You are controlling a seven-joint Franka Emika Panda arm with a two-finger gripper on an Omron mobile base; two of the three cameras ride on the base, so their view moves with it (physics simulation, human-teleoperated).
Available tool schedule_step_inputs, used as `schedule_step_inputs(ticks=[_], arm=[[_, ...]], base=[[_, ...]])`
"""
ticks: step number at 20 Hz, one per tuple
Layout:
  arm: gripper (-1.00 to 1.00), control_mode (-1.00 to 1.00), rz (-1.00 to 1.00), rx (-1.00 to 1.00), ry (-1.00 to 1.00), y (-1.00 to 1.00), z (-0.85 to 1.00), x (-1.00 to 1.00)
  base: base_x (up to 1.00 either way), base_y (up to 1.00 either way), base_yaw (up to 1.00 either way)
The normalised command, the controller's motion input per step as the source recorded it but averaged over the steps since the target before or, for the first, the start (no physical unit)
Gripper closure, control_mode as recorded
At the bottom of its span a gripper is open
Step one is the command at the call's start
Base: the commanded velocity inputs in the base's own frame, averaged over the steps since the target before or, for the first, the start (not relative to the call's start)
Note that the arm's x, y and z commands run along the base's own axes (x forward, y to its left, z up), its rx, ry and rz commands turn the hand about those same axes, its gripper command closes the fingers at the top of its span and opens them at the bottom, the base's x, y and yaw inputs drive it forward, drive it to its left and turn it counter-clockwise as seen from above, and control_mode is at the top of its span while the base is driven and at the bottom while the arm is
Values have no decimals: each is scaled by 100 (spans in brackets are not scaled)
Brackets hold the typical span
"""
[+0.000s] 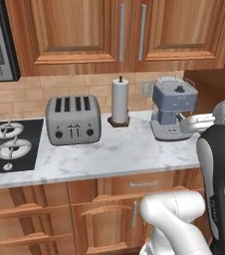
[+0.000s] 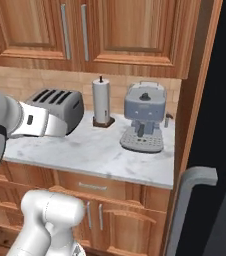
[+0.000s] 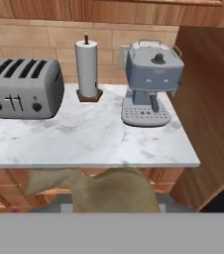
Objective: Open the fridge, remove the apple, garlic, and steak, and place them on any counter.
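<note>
A tan-brown garlic (image 3: 109,191) bulges large at the bottom of the hand view, and my gripper (image 3: 115,206) is shut on it, its fingertips hidden behind the bulb. The garlic hangs in front of the edge of the white-grey marble counter (image 3: 89,141), above the brown cabinet fronts. At the right of the right base view stands the black fridge (image 2: 225,125), with its grey bar handle (image 2: 192,185) sticking out near me. My white arm (image 2: 32,122) reaches across in front of the toaster. The apple and the steak are out of view.
On the counter (image 1: 114,149) stand a grey four-slot toaster (image 1: 73,119), a paper towel roll (image 1: 119,101) and a blue-grey coffee machine (image 1: 170,107). A black cooktop (image 1: 10,144) lies at the left. Wooden wall cabinets (image 1: 119,35) hang above. Bare marble lies between toaster and coffee machine.
</note>
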Motion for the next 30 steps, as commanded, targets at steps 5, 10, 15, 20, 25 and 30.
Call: schedule_step_inputs(ticks=[5, 10, 15, 20, 25, 30], arm=[[100, 100, 0, 0, 0, 0, 0, 0], [100, 100, 0, 0, 0, 0, 0, 0], [100, 100, 0, 0, 0, 0, 0, 0], [100, 100, 0, 0, 0, 0, 0, 0], [100, -100, 0, 0, 3, 0, -4, 0], [100, -100, 1, -2, 25, 12, -37, 23]], base=[[78, 1, 0], [28, 2, 0], [0, 0, 0], [0, 0, 0], [0, 0, 0], [0, 0, 0]])
